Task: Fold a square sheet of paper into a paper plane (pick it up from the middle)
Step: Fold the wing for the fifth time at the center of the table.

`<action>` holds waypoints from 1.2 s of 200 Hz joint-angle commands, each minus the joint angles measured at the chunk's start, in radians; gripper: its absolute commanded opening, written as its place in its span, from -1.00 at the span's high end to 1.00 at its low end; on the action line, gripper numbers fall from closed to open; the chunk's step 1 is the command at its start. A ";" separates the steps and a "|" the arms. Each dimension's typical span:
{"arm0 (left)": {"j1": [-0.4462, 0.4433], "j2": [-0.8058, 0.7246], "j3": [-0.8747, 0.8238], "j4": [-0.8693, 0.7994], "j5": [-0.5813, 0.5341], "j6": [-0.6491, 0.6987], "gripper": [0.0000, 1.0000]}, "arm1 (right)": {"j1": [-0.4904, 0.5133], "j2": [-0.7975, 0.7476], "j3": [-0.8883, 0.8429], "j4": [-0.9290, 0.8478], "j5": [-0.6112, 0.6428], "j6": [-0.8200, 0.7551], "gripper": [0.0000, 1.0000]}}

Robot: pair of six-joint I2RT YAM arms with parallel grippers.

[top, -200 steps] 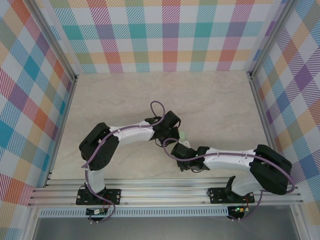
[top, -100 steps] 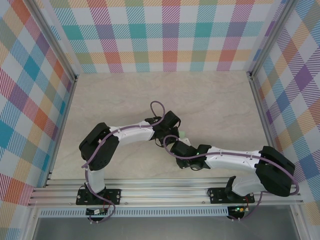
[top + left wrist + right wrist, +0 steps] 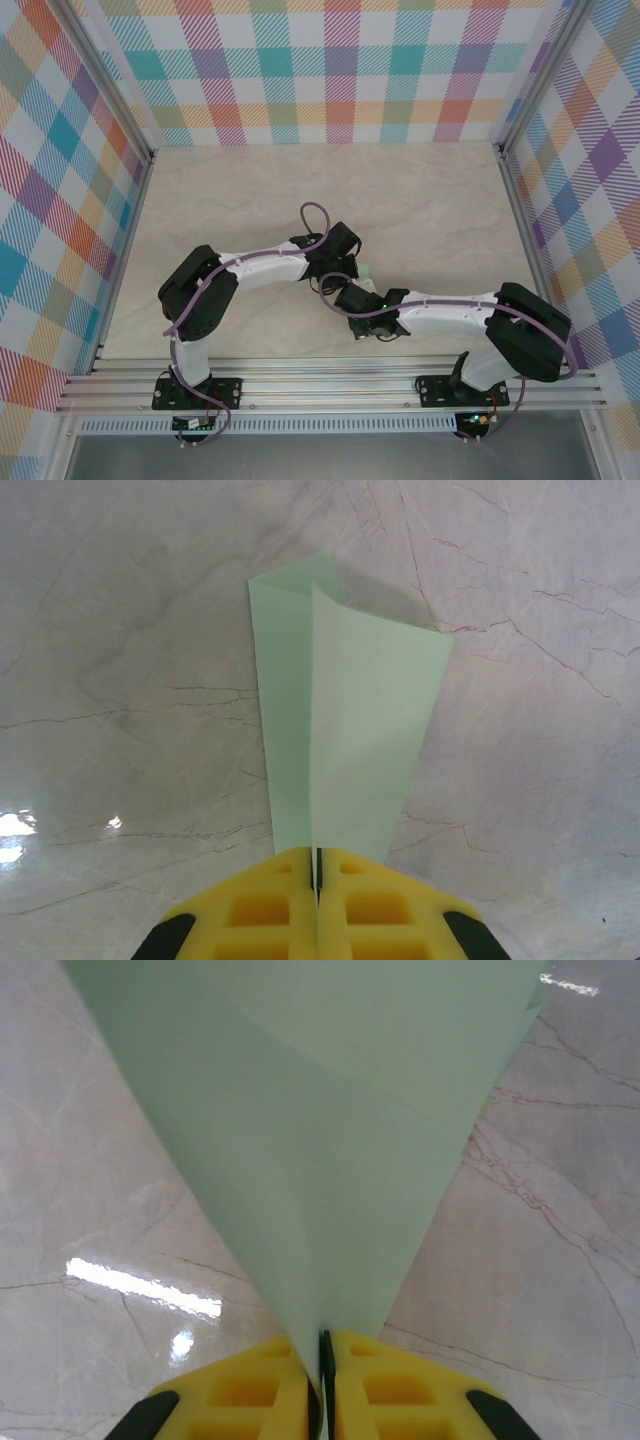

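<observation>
Square sheet of paper [image 3: 340,720], thin, pale mint-green, plain: held up off pale marble-look worktop [image 3: 120,630], mid-worktop, betw. both arms. Already bent in two.
Left pincer [image 3: 318,865]: yellow tips clenched tight on paper's near edge. Paper sticks straight out ahead; fold line runs long-ways away from tips.
Right pincer [image 3: 322,1348]: tips around paper too, not yet closed on it; sheet fans out wide ahead.
Both arms equally near, each has an edge between its tips.
Next move, my guess: work along that fold line, gently, no ripping.

One folded paper sheet [image 3: 340,730], two robot arms [image 3: 262,268] [image 3: 450,312], two yellow hands [image 3: 317,855] [image 3: 322,1340], one table [image 3: 420,200]
</observation>
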 commanded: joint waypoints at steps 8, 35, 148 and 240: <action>0.000 -0.006 0.011 -0.031 -0.002 0.017 0.99 | 0.003 0.014 0.029 -0.018 0.003 0.018 0.67; -0.001 -0.007 0.004 -0.034 -0.005 0.019 0.98 | 0.003 -0.046 0.034 -0.045 0.022 0.021 0.55; 0.000 -0.006 -0.005 -0.035 -0.004 0.018 1.00 | 0.003 -0.021 0.035 0.018 0.045 0.035 0.73; 0.021 -0.090 -0.061 -0.003 -0.056 -0.013 0.30 | -0.035 -0.070 -0.104 0.209 -0.130 -0.019 0.91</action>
